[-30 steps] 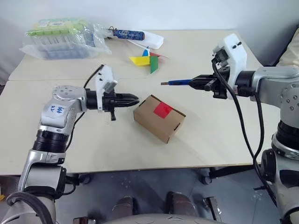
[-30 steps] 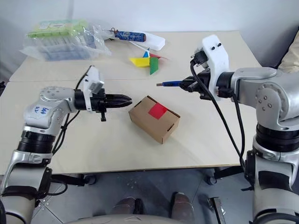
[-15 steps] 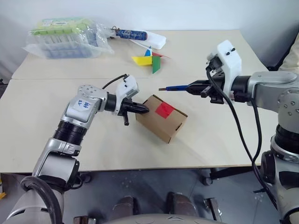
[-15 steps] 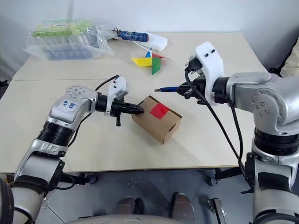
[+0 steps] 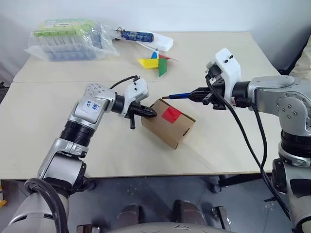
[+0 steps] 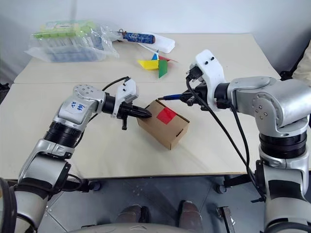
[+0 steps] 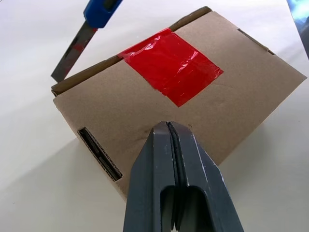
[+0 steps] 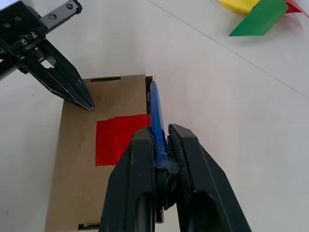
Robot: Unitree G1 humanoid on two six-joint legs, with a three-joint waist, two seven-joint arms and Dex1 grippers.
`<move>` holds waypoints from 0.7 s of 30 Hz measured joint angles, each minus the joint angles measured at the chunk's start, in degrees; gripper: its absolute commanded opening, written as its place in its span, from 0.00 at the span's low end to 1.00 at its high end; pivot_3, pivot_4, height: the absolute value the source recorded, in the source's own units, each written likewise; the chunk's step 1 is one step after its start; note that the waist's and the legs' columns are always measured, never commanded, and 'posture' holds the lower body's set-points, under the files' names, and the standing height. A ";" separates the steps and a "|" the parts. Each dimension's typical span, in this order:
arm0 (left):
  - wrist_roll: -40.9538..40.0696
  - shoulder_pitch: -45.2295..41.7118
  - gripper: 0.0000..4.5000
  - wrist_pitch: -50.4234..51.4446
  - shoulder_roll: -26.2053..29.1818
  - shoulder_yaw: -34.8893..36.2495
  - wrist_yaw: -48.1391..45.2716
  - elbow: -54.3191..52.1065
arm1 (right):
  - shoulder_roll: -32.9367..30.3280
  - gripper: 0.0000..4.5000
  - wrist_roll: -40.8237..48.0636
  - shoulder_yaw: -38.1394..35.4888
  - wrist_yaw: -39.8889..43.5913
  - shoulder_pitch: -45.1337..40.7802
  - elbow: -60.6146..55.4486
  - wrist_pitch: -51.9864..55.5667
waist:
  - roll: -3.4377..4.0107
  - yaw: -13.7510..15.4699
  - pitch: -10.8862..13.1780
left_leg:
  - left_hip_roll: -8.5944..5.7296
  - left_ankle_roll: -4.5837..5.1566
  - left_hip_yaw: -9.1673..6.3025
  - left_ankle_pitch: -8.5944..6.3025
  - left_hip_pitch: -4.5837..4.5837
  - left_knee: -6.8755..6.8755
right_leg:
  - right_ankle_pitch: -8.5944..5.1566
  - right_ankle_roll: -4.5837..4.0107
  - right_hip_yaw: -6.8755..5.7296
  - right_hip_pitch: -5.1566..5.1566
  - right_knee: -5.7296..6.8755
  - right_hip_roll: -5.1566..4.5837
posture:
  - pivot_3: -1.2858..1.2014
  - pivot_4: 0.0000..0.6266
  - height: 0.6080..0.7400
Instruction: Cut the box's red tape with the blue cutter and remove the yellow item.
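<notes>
The brown cardboard box lies closed at the table's middle, with the red tape across its lid seam. My left gripper is shut and empty. Its tips rest against the box's top face near the left edge. My right gripper is shut on the blue cutter. The cutter's thin blade hovers just over the box's far edge, close to the tape. The yellow item is in view.
At the back left lies a clear plastic package with green labels. Beside it is a blue-patterned tube with a white end. A paper pinwheel lies behind the box. The table's front edge runs near the box.
My left arm swung right and its shut gripper came up against the box's left edge. My right gripper brought the cutter slightly left and down toward the box.
</notes>
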 measured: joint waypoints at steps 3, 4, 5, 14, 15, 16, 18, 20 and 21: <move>0.08 -0.23 0.00 0.01 -0.34 -0.01 -0.15 0.62 | 0.00 0.04 0.09 0.00 0.00 -0.01 0.00 0.01 | 0.00 0.43 0.00 | 0.00 0.00 0.00 0.00 0.00 0.04 | 0.00 0.00 0.00 0.00 0.00 0.00 | 0.52 0.24 1.00; 0.18 -0.39 0.00 0.01 -0.45 -0.01 -0.26 0.89 | 0.00 0.04 0.16 -0.03 0.00 -0.01 0.00 0.03 | 0.00 0.58 0.00 | 0.01 0.00 0.00 0.00 0.00 0.05 | 0.00 0.00 0.00 0.01 0.00 0.00 | 0.52 0.24 1.00; 0.28 -0.52 0.00 0.00 -0.52 -0.04 -0.37 1.08 | 0.00 0.04 0.25 -0.03 0.01 -0.01 0.00 0.07 | 0.00 0.63 0.00 | 0.00 0.00 0.00 0.00 0.00 0.06 | 0.00 0.00 0.00 0.01 0.01 0.00 | 0.52 0.24 1.00; 1.14 -1.26 0.00 -0.37 -1.32 -0.04 -0.76 2.15 | -1.29 0.04 0.59 0.44 0.39 0.76 -1.03 0.27 | -0.01 0.71 0.00 | 0.01 0.00 0.01 0.00 0.00 0.15 | 0.00 0.00 0.01 0.03 0.03 0.00 | 0.52 0.24 1.00; 1.16 -1.31 0.00 -0.45 -1.33 -0.04 -0.81 2.28 | -1.28 0.04 0.61 0.42 0.37 0.32 -1.03 0.44 | -0.01 0.71 0.00 | 0.01 0.00 0.00 0.00 -0.01 0.16 | 0.00 0.00 0.01 0.03 0.04 0.00 | 0.52 0.24 1.00; 1.17 -1.43 0.00 -0.57 -1.37 -0.04 -0.90 2.56 | -1.27 0.04 0.66 0.31 0.34 -0.31 -1.04 0.66 | -0.01 0.71 0.00 | 0.02 0.00 0.00 0.00 -0.01 0.17 | 0.00 0.00 0.01 0.03 0.05 0.00 | 0.52 0.24 1.00; 1.19 -1.67 0.00 -0.67 -1.46 -0.05 -1.05 3.10 | -1.18 0.04 0.86 -0.07 0.29 -1.57 -1.31 1.31 | -0.01 0.70 0.00 | 0.02 0.00 0.00 0.00 -0.01 0.18 | 0.00 0.00 0.01 0.03 0.06 0.00 | 0.52 0.24 1.00; 1.20 -1.74 0.00 -0.80 -1.54 -0.05 -1.10 3.39 | -1.01 0.04 1.21 -0.81 0.18 -2.47 -1.69 1.91 | -0.01 0.71 -0.01 | 0.02 0.01 0.00 0.00 0.00 0.19 | 0.00 0.00 0.01 0.04 0.06 0.00 | 0.52 0.24 1.00; 1.20 -1.74 0.00 -0.88 -1.55 -0.06 -1.11 3.42 | -0.95 0.04 1.35 -1.19 0.09 -2.69 -1.81 2.37 | -0.01 0.72 -0.01 | 0.02 0.01 0.00 0.00 -0.01 0.19 | 0.00 0.00 0.01 0.04 0.06 0.00 | 0.52 0.24 1.00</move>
